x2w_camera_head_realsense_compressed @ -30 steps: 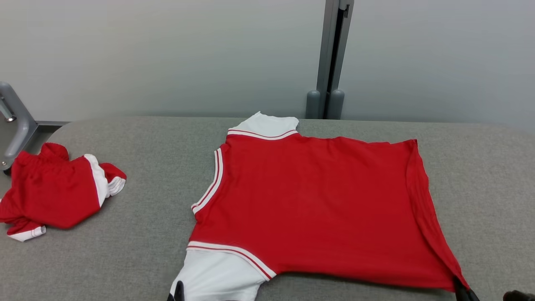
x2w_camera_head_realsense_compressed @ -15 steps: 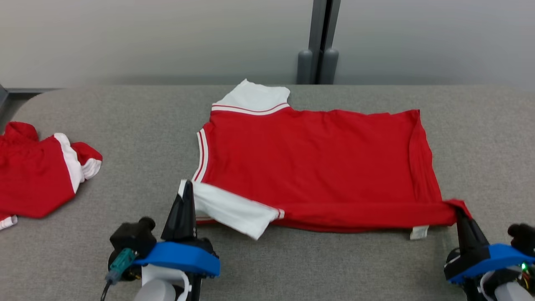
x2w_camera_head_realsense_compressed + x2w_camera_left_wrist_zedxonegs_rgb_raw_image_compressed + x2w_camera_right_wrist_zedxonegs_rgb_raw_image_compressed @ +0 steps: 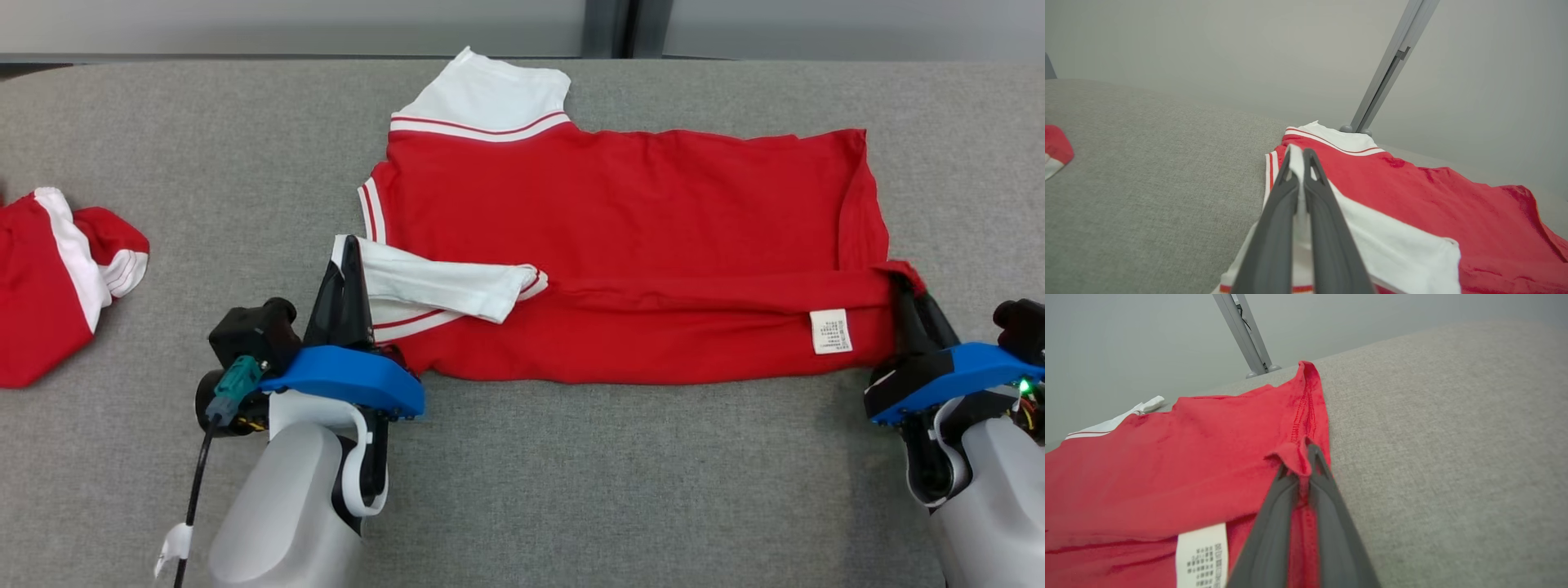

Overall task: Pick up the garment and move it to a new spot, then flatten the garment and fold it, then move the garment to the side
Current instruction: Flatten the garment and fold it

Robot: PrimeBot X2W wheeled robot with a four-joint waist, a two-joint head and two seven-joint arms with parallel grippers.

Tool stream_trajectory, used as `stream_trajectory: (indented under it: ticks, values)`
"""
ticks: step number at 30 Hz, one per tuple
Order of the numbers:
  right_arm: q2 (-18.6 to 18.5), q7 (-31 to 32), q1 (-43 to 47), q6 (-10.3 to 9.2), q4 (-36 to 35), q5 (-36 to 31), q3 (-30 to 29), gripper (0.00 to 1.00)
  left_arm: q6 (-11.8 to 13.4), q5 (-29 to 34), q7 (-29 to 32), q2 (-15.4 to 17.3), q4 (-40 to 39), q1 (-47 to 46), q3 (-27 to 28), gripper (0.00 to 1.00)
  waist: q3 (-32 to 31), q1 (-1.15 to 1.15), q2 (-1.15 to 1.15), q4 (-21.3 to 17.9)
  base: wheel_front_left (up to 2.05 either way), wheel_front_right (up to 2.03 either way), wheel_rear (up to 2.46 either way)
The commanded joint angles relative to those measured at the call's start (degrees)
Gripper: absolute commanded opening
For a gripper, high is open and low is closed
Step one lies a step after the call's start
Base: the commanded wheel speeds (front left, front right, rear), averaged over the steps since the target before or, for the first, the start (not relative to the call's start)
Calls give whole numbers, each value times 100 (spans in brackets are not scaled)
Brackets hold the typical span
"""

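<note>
Garment (image 3: 637,204), two jaws clenched on its folded edge, one label (image 3: 831,331), one other red top (image 3: 41,294) apart

- Red garment (image 3: 620,212) lies on the counter (image 3: 612,490), near edge folded over.
- Left hand (image 3: 350,243) pinches the garment's white sleeve (image 3: 441,287); right hand (image 3: 904,284) pinches its right end.
- Red cloth (image 3: 41,286) lies well left of the garment.

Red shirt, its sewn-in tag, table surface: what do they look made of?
Red shirt: soft matte knit, probably cotton or a blend; it drapes and creases limply at the fold.
Tag: thin white fabric strip with printed text, likely synthetic, hard to tell.
Table surface: grey matte woven cloth, upholstery-like; coarse weave shows in the right wrist view.
</note>
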Motion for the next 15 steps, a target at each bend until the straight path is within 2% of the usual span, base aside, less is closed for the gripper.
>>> stream_trajectory:
  ticks: [1,9,15]
  values:
    - [4,-18,-98,0,-20,-81,-97,100,29,-30,-16,4,0,-137,34,100,49,-2,-3,35,0,0,0]
    - [108,-17,399,0,-504,-178,-449,100,-51,-256,-15,0,-315,449,183,100,-23,-2,-3,52,0,0,0]
    - [173,-17,855,0,-753,-125,-659,100,-59,-501,-16,1,41,934,102,100,-84,-2,-3,2,0,0,0]
